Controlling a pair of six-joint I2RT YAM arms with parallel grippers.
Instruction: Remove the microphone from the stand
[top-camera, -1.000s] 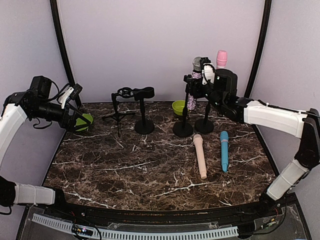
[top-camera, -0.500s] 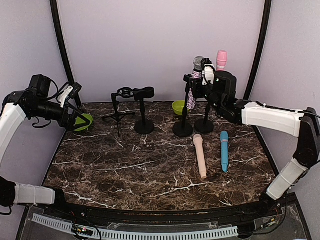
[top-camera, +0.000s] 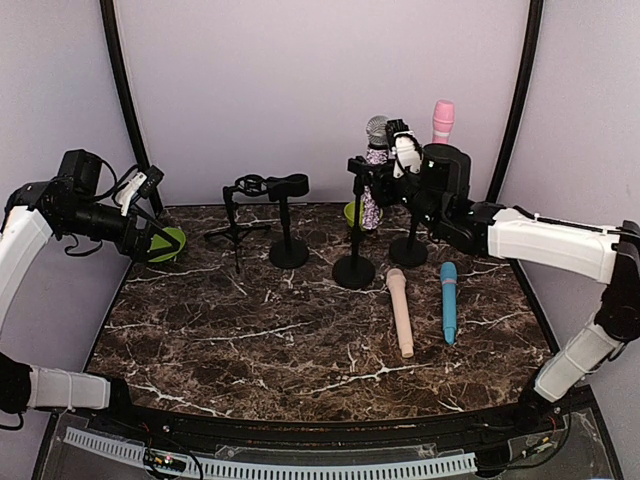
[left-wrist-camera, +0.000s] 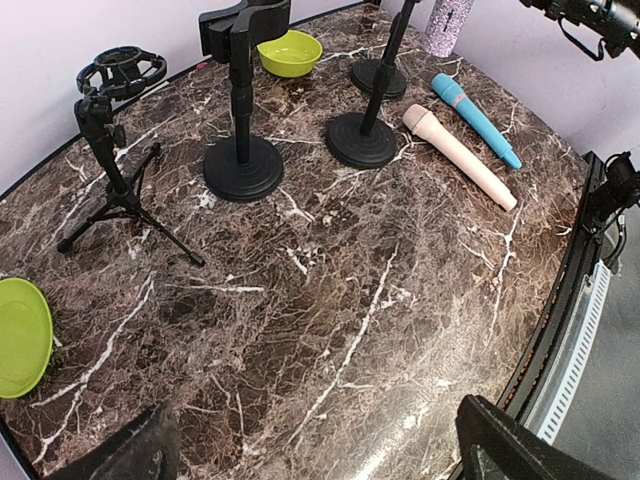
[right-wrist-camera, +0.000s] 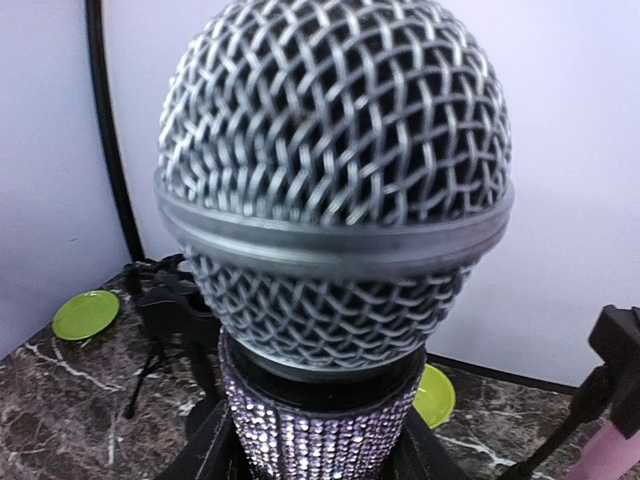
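A microphone (top-camera: 372, 185) with a grey mesh head and a purple rhinestone handle sits upright in the clip of a black round-base stand (top-camera: 353, 270) at the back right. My right gripper (top-camera: 388, 168) is shut on its handle just below the head. In the right wrist view the microphone (right-wrist-camera: 335, 180) fills the frame, with my right gripper (right-wrist-camera: 320, 455) and its black fingers (right-wrist-camera: 205, 450) pressed on both sides of the handle. My left gripper (top-camera: 148, 232) hangs open at the far left, holding nothing. In the left wrist view the left gripper (left-wrist-camera: 315, 460) looks over the stand (left-wrist-camera: 362, 140).
A pink microphone (top-camera: 442, 118) stands in a second stand (top-camera: 408, 250) just right of the held one. A beige microphone (top-camera: 400, 310) and a blue one (top-camera: 448, 300) lie on the marble. An empty stand (top-camera: 288, 250), a tripod mount (top-camera: 240, 190), a green bowl (top-camera: 356, 213) and a green plate (top-camera: 170, 243) sit along the back.
My right gripper closed on the rhinestone microphone and moved left. The microphone and its stand shifted left and slightly nearer with it. The left arm has not moved.
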